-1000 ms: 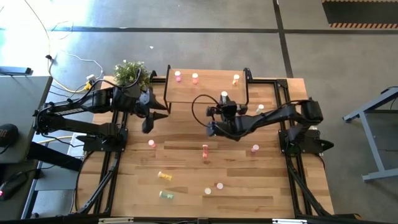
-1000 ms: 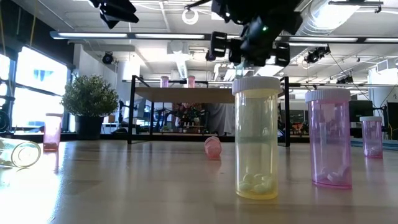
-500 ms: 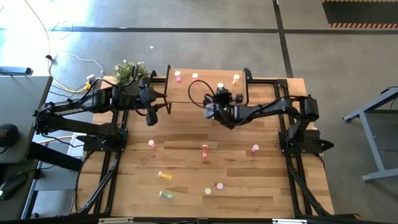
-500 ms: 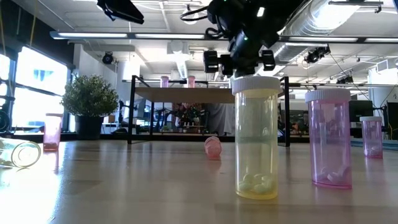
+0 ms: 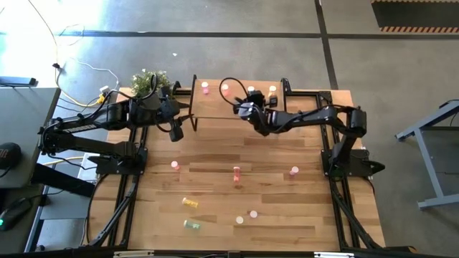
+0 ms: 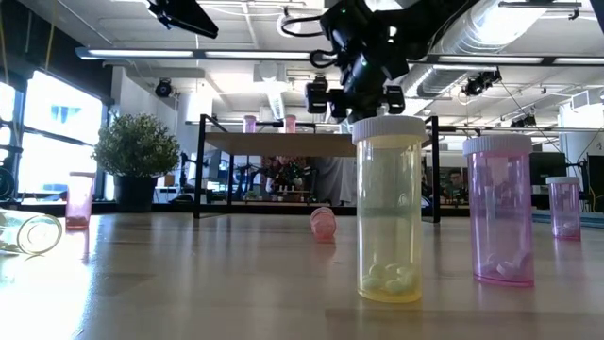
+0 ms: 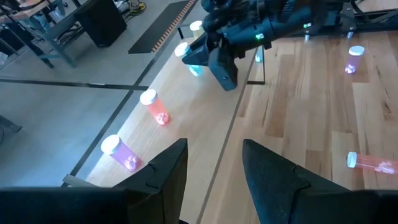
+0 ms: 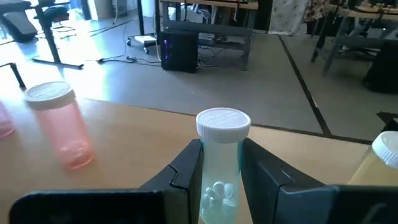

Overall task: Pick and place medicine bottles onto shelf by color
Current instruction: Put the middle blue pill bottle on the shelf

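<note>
The shelf [image 5: 237, 107] stands at the table's far side. It carries a pink bottle [image 5: 205, 87], a red-orange bottle [image 5: 225, 89] and a yellowish bottle [image 5: 272, 91], all upright on their bases. My right gripper [image 5: 251, 100] is over the shelf, shut on a pale green bottle [image 8: 221, 158] with a white cap. My left gripper [image 7: 214, 174] hangs open off the shelf's left end, with nothing between its fingers. Several more bottles stand or lie on the table nearer the front, among them a yellow one [image 6: 389, 212] and a pink one [image 6: 500, 208]. My right gripper pinches the pale green bottle's body [image 8: 221, 155] just below its cap, one finger [image 8: 186, 171] on each side. The fingers come nearly level from the table's near side. The bottle stands upright over the shelf; whether its base touches the board is hidden.
A potted plant [image 5: 150, 82] sits at the table's far left corner. Loose bottles lie across the middle and near part of the table: pink [image 5: 174, 165], red-orange [image 5: 237, 174], pink [image 5: 294, 172], yellow [image 5: 190, 203], green [image 5: 191, 224].
My right gripper has carried the pale green bottle from in front of the shelf toward the far edge and over the board, its wrist turning on the way; the bottle stays held. My left gripper has rolled in place beside the shelf's left end.
</note>
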Controlling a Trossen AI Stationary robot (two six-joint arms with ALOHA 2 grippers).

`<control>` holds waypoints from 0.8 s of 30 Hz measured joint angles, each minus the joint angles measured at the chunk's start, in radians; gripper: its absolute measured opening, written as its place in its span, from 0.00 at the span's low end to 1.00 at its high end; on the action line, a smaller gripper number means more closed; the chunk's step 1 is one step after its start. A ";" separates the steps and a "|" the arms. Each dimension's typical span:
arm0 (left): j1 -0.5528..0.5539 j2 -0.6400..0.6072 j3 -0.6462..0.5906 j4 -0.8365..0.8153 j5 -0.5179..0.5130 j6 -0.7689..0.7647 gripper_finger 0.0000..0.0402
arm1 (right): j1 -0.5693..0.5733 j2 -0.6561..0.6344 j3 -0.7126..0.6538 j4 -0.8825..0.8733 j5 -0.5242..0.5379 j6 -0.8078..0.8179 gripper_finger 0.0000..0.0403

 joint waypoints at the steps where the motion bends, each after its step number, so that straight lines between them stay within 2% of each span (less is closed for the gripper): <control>1: 0.000 0.000 0.000 0.000 0.000 0.000 0.36 | -0.004 0.000 0.000 0.000 -0.004 0.000 0.20; 9: 0.000 0.000 0.000 0.000 0.000 0.000 0.36 | -0.034 -0.001 0.000 0.006 -0.113 -0.038 0.20; 18: 0.000 0.000 0.000 -0.001 0.000 0.000 0.36 | -0.029 -0.002 0.000 0.004 -0.120 -0.029 0.20; 24: 0.000 0.000 0.000 -0.001 0.000 0.000 0.35 | -0.028 -0.002 0.003 0.002 -0.119 -0.022 0.29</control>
